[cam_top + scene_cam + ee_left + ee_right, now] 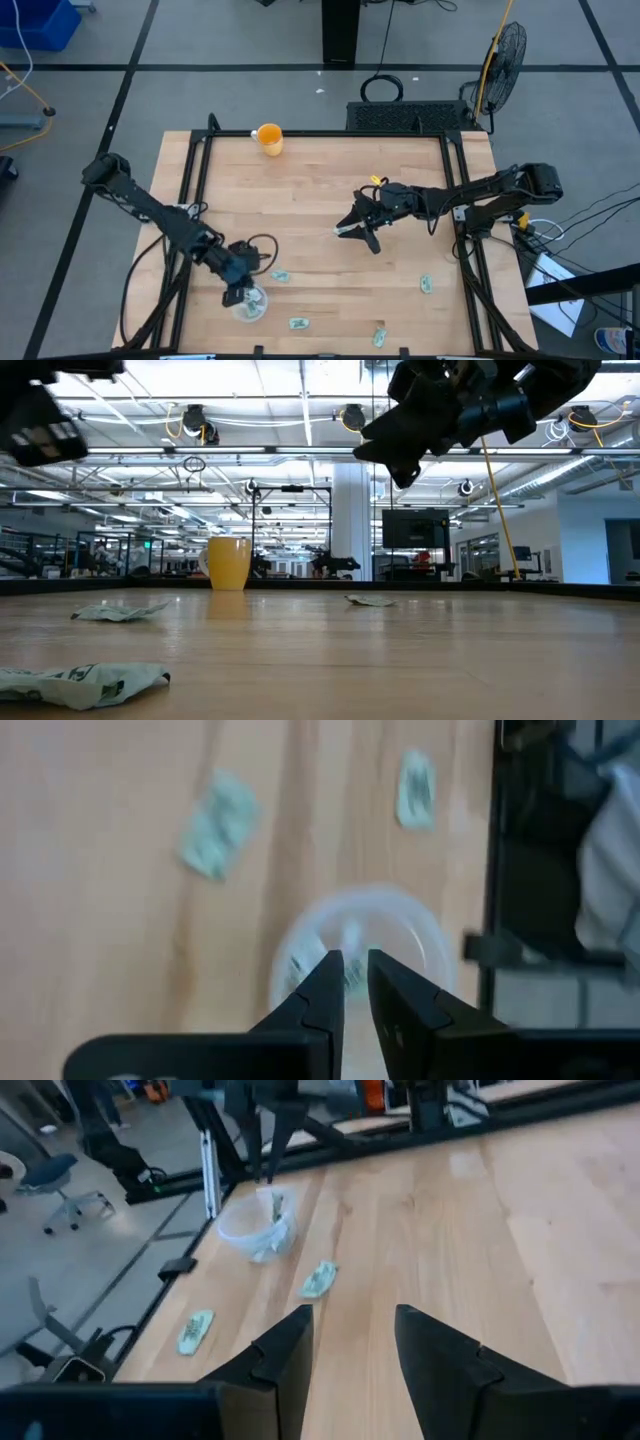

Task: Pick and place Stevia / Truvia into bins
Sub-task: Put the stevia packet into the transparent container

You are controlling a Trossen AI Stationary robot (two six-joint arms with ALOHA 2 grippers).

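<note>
Hanging straight above the clear cup, the left end effector pointed down into its mouth at the near left part of the bench. Its two fingers stood almost together, with only a narrow gap, and a small green and white bit showed between the tips; I could not tell if this was a sachet pinched there or one lying already in the cup below. The right wrist view showed a sachet hanging at those tips, just over the cup, so I judged that the drop was in hand and that the sachet's way was straight down. Outward from the cup lay the other sachets: one just beside it toward the bench's middle, one near the front edge, one further along that edge, and one well apart on the right side. The right end effector hovered over the middle of the bench with its fingers spread and nothing between them. The left arm was nearer to the two sachets by the cup, and the right arm was nearer to the far right one. A yellow mug stood at the far edge, well apart from all of this.
</note>
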